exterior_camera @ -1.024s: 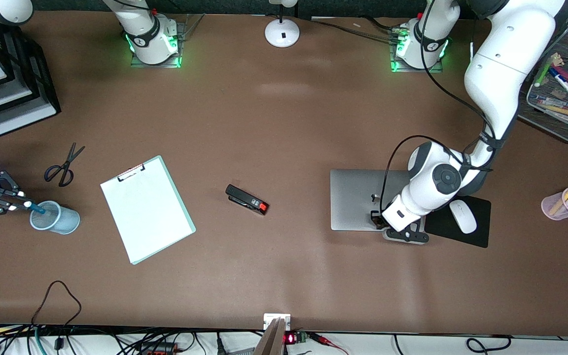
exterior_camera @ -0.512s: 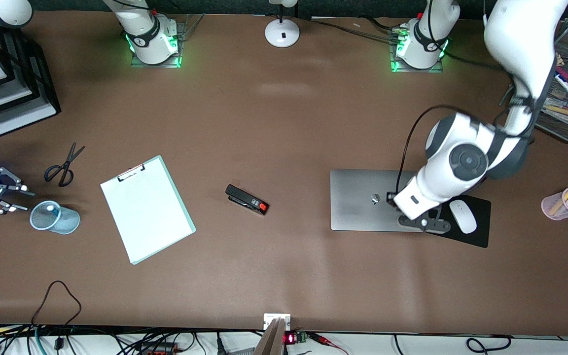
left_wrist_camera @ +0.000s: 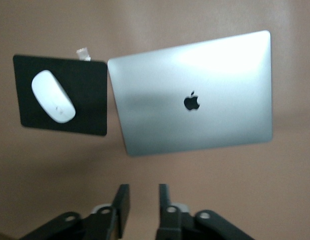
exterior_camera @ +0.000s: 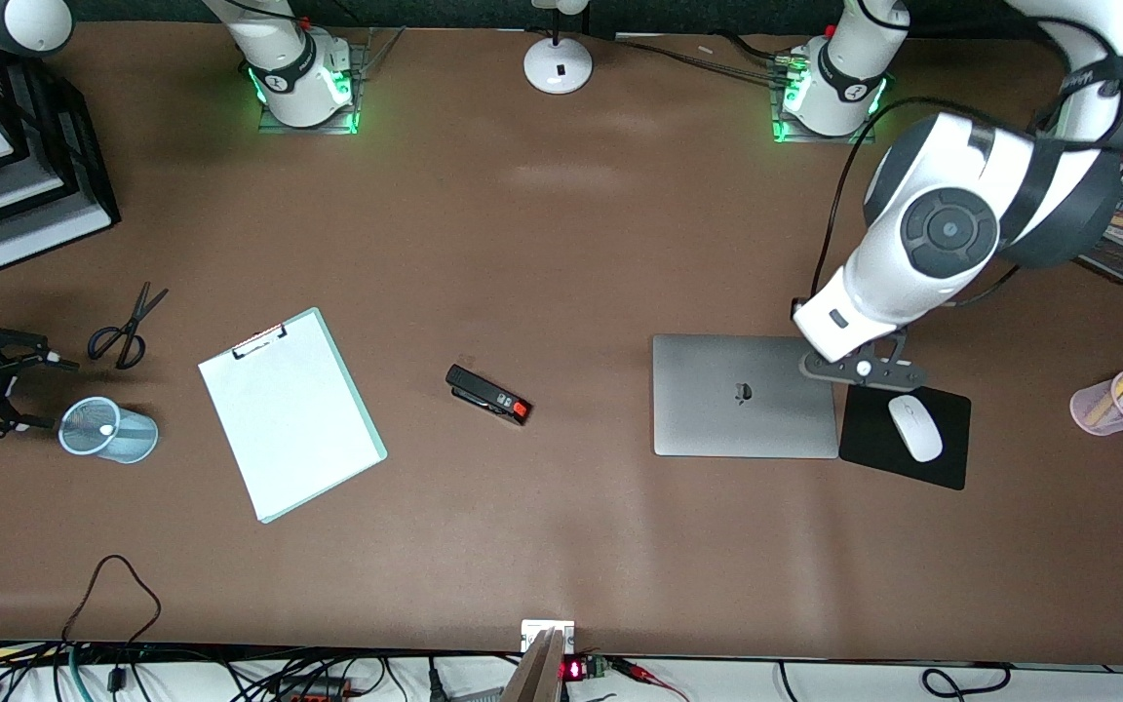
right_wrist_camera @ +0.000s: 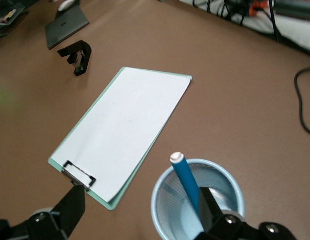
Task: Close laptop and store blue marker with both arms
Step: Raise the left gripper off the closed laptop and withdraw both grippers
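Front view, left gripper (exterior_camera: 859, 369) lifted off laptop (exterior_camera: 745, 395)

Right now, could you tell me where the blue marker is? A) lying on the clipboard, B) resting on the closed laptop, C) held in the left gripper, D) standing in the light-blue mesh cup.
D: the right wrist view shows the blue marker standing inside the light-blue mesh cup, white end up, with the right gripper open around nothing.
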Controlling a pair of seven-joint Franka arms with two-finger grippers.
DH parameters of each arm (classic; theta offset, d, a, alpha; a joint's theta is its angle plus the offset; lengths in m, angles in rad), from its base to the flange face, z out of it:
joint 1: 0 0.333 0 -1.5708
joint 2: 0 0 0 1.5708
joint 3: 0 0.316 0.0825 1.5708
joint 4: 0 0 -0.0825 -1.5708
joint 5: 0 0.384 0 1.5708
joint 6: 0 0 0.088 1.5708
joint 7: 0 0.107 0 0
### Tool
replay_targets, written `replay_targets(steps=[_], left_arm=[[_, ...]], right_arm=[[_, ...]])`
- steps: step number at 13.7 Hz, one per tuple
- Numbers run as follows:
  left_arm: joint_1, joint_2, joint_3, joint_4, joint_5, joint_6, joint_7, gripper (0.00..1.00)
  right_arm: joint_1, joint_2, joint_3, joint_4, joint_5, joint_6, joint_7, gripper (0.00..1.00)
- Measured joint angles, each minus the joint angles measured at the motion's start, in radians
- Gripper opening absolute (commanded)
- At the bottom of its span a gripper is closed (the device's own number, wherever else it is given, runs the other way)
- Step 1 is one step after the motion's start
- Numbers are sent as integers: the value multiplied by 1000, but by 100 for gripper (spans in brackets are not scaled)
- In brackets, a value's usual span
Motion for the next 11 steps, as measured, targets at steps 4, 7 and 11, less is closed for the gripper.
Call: replay_targets(steps=[4,7,11], left_arm=[[20,-31,0,39,-51,-58,15,100],[43,-65,3,85,-53,-127,53,100],[97,-88,15,193,-74,-235,137,100]], right_arm=[[86,-60,6,4,-105,0,276,100],[168,-119,8,5,-244,-8,540,100],[313,-231,12,8,-471,-82,976,100]])
